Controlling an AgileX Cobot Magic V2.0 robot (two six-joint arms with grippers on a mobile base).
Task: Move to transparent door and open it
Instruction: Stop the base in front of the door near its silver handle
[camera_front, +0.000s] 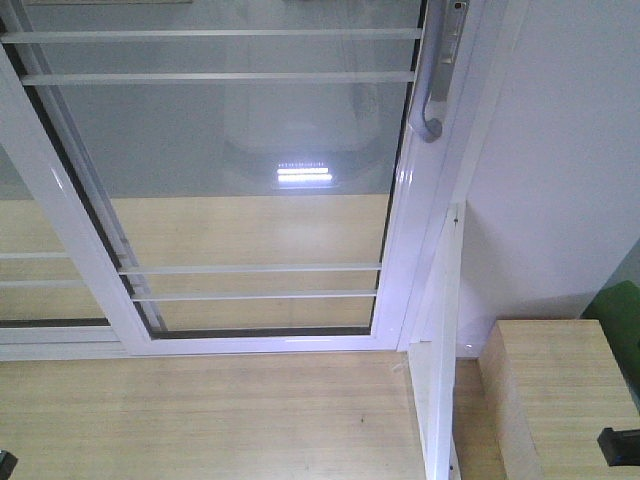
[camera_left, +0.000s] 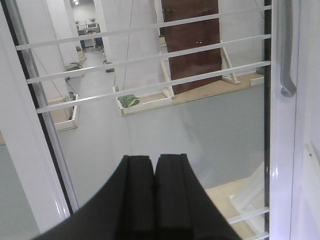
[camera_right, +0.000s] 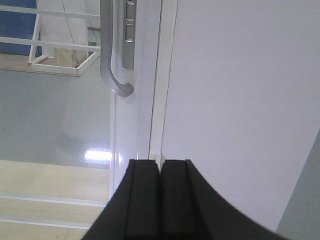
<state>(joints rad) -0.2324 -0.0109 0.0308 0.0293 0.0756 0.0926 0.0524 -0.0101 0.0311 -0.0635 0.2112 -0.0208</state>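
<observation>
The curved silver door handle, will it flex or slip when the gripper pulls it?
The handle looks like rigid metal, so probably no flex. Its smooth finish may be slippery. The framed transparent door likely feels heavy.

Transparent door (camera_front: 250, 170): clear glass, white frame, white bars; pull handle (camera_front: 436, 75) silver-grey; floor (camera_front: 200, 420) pale wood-grain.

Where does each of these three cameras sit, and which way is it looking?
Front view: high on the robot, tilted down at the door and wooden floor; almost none of the robot shows.
Left wrist view: behind the left hand, shut, facing through the door's glass.
Right wrist view: behind the right hand, shut, facing the handle and white wall.
Shared: all three show the handle.
</observation>
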